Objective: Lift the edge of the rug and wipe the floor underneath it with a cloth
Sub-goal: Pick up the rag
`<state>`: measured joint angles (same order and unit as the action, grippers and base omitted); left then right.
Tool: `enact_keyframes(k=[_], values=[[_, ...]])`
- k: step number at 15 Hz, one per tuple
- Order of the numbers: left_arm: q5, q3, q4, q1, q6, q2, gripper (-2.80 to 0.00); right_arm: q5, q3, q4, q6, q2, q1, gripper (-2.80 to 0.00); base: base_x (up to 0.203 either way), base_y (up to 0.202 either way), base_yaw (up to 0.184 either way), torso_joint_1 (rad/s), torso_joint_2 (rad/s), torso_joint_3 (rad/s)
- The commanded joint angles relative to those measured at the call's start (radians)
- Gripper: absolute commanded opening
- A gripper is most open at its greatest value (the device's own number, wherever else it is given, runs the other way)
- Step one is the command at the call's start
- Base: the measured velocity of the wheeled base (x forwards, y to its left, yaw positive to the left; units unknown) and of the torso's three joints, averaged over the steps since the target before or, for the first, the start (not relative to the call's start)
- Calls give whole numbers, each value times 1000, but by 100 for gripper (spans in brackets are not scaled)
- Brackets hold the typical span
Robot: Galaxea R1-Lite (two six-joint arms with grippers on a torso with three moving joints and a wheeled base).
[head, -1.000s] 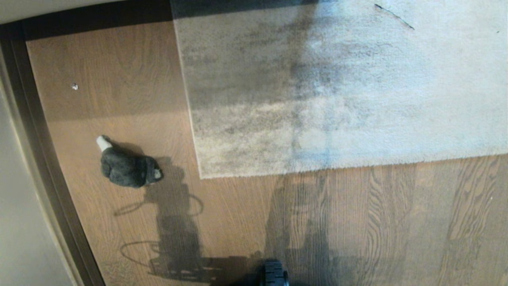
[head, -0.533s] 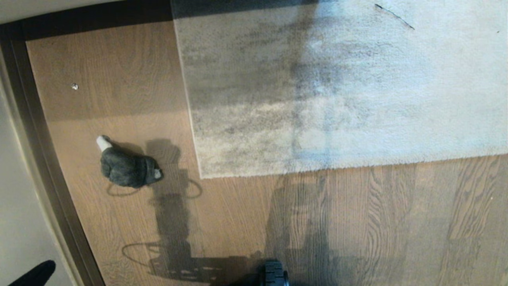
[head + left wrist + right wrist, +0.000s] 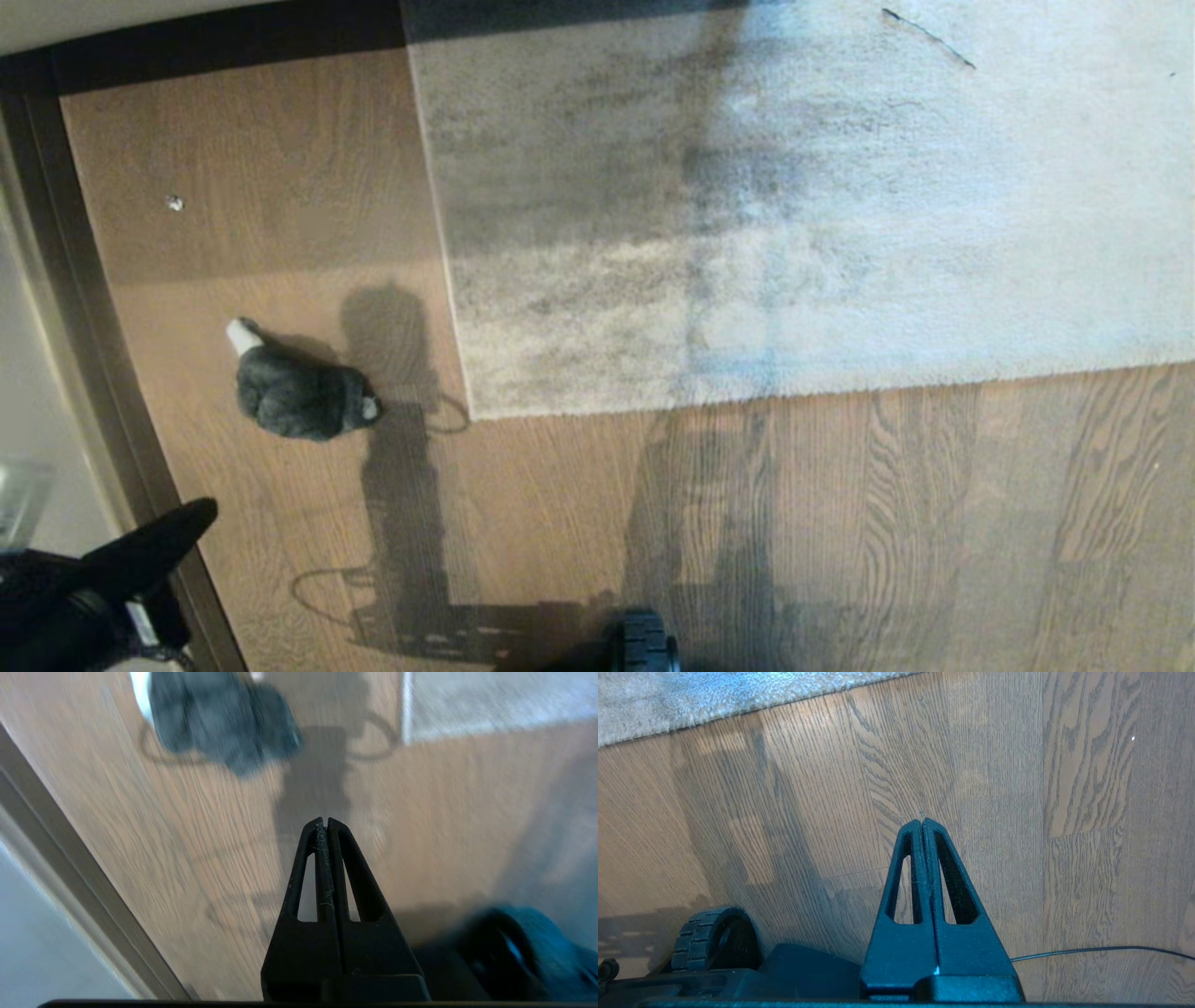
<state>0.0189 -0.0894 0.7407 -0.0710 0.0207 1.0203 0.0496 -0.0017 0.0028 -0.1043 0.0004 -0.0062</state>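
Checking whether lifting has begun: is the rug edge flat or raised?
Flat. The rug edge and its corner lie flush on the floor, with no backing showing.

Head view looks down; wrist views low, sharing floor [image 3: 560,523].

The floor [image 3: 579,523] is brown wood-grain plank. On it lie a mottled grey rug, its rug edge [image 3: 464,373] flat, and, well apart to its left, the cloth [image 3: 299,397].
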Motion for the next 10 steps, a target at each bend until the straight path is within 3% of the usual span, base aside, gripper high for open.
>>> enact_keyframes(k=[1,2,5,10], values=[[-3,-3,181,34,16,206,-280,0,0,0,-2,0,0,-280,0,0,0,0,0,0],[-4,-4,247,58,20,246,0,0,0,0,-1,0,0,-280,0,0,0,0,0,0],[-6,-5,369,102,22,320,0,1,0,0,-1,0,0,-280,0,0,0,0,0,0],[-5,-54,450,147,22,399,0,1,0,0,0,0,0,-280,0,0,0,0,0,0]])
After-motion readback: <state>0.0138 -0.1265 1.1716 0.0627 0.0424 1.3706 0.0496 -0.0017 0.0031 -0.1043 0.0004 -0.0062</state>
